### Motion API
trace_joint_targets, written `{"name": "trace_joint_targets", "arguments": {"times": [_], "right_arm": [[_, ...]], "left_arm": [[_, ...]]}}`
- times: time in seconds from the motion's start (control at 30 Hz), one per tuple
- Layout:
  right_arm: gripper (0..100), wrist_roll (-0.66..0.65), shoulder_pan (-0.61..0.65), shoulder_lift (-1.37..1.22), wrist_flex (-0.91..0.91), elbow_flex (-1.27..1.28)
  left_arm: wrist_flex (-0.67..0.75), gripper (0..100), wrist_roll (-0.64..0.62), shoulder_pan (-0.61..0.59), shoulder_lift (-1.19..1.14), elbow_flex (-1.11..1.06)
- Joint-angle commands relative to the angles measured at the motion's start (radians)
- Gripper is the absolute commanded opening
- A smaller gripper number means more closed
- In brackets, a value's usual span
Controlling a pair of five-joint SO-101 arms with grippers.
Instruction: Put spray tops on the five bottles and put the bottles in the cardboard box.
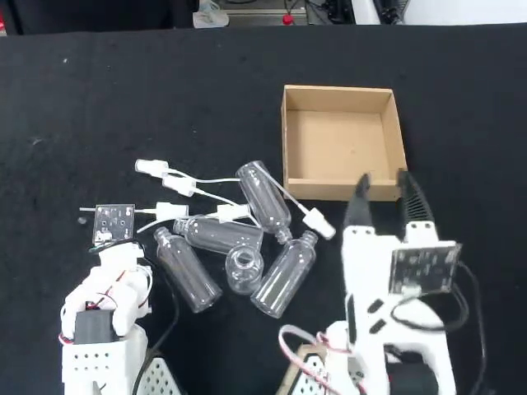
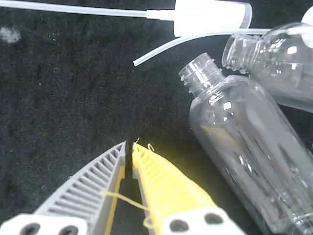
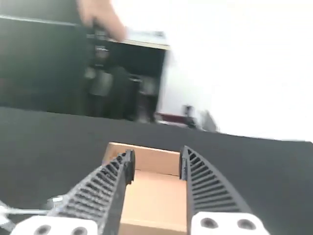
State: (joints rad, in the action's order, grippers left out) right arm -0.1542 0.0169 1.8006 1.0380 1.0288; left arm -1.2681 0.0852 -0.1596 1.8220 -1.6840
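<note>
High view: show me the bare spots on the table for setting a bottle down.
Free: the wide table strip beyond the spray tops and cardboard box, and the patch right of the box. The box floor is bare too. Crowded: the bottles heaped among the spray tops.

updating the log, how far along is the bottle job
Done: nothing; the cardboard box is empty. In hand: nothing; the left pincer is shut beside a bottle, the right pincer is open near the box. Left: capping and boxing all five bottles, which lie among loose spray tops.
</note>
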Motion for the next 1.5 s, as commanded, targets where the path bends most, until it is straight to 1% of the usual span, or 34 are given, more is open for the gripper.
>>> {"name": "trace_joint_targets", "arguments": {"times": [0.0, 0.13, 0.23, 0.33, 0.43, 0.6, 0.73, 0.83, 0.9, 0.97, 1.13, 1.2, 1.3, 1.37, 1.47], "right_arm": [[13.0, -0.005, 0.123, 0.079, 0.034, -0.073], [13.0, -0.006, 0.173, -0.044, 0.026, -0.140], [13.0, -0.006, 0.236, -0.242, 0.037, -0.268], [13.1, -0.006, 0.305, -0.458, 0.103, -0.387], [13.0, -0.005, 0.331, -0.584, 0.141, -0.469], [13.0, 0.002, 0.307, -0.572, 0.101, -0.429], [13.1, -0.009, 0.442, -0.573, 0.106, -0.348], [13.1, -0.095, 0.535, -0.591, 0.130, -0.309], [13.1, -0.129, 0.582, -0.607, 0.163, -0.311], [13.1, -0.143, 0.608, -0.624, 0.196, -0.326], [13.1, -0.140, 0.615, -0.674, 0.269, -0.403], [13.1, -0.140, 0.623, -0.696, 0.273, -0.409], [13.2, -0.146, 0.671, -0.739, 0.261, -0.375], [15.5, -0.143, 0.726, -0.768, 0.249, -0.348], [25.7, -0.143, 0.793, -0.791, 0.262, -0.328]], "left_arm": [[-0.002, 3, 0.002, 0.002, 0.002, -0.016], [-0.002, 3, 0.002, 0.002, 0.002, -0.016], [-0.002, 3, 0.002, 0.002, 0.002, -0.016], [-0.002, 3, 0.002, 0.002, 0.002, -0.016], [-0.002, 3, 0.002, 0.002, 0.002, -0.016], [-0.002, 3, 0.002, 0.002, 0.002, -0.016], [-0.002, 3, 0.002, 0.004, 0.002, -0.016], [-0.002, 3, 0.002, 0.004, 0.002, -0.016], [-0.002, 3, 0.002, 0.004, 0.002, -0.016], [-0.002, 3, 0.002, 0.002, 0.002, -0.016], [-0.002, 3, 0.002, 0.002, 0.002, -0.016], [-0.002, 3, 0.002, 0.002, 0.002, -0.016], [-0.002, 3, 0.002, 0.002, 0.002, -0.016], [-0.002, 3, 0.002, 0.002, 0.002, -0.016], [-0.002, 3, 0.002, 0.002, 0.002, -0.016]]}}
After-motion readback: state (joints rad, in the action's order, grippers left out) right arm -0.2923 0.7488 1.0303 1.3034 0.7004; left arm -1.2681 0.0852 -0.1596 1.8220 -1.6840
